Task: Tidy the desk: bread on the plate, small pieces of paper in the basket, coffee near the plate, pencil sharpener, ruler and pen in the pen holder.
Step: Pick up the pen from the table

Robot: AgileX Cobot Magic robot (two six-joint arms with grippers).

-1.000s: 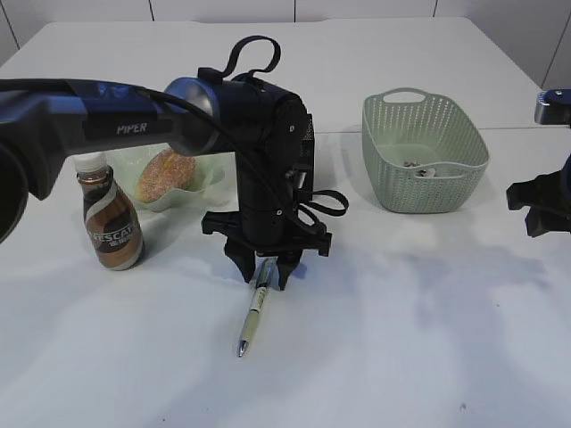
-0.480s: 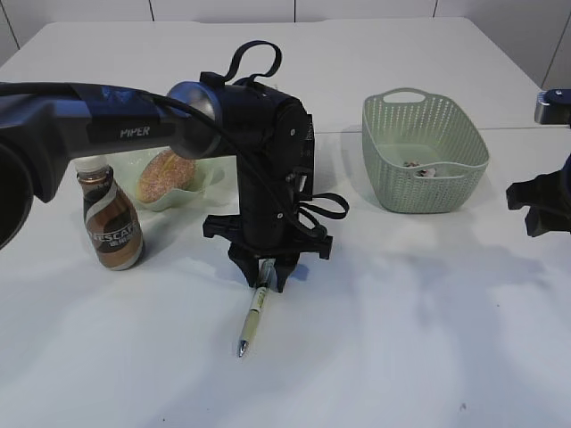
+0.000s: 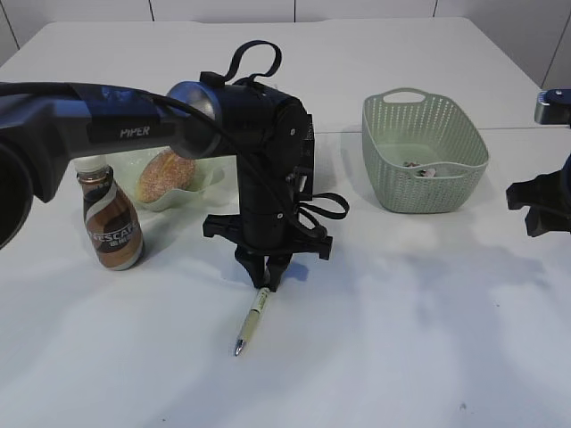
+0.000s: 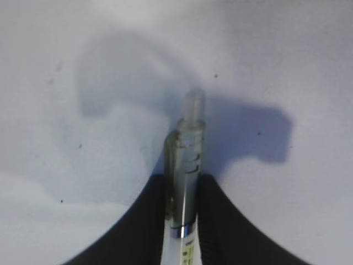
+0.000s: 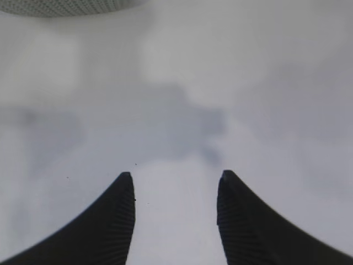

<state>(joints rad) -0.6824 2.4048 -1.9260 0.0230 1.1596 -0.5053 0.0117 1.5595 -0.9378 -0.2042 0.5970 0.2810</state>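
My left gripper (image 3: 264, 279) is shut on the upper end of a pale green pen (image 3: 250, 322), whose tip rests low near the white table. In the left wrist view the pen (image 4: 187, 165) sits clamped between the black jaws (image 4: 182, 193). Bread (image 3: 164, 173) lies on a pale plate (image 3: 207, 183) behind the arm. A brown coffee bottle (image 3: 111, 225) stands left of the plate. The green basket (image 3: 423, 152) holds small paper scraps (image 3: 419, 167). My right gripper (image 5: 175, 182) is open and empty at the right edge. The pen holder is partly hidden behind my left gripper; the ruler and sharpener are out of view.
The left arm's black body (image 3: 263, 152) blocks the table behind it. The right arm (image 3: 542, 203) hangs at the far right edge, near the basket.
My left gripper closed on the pen's upper end. The pen has shifted slightly and its top end is lifted a little.
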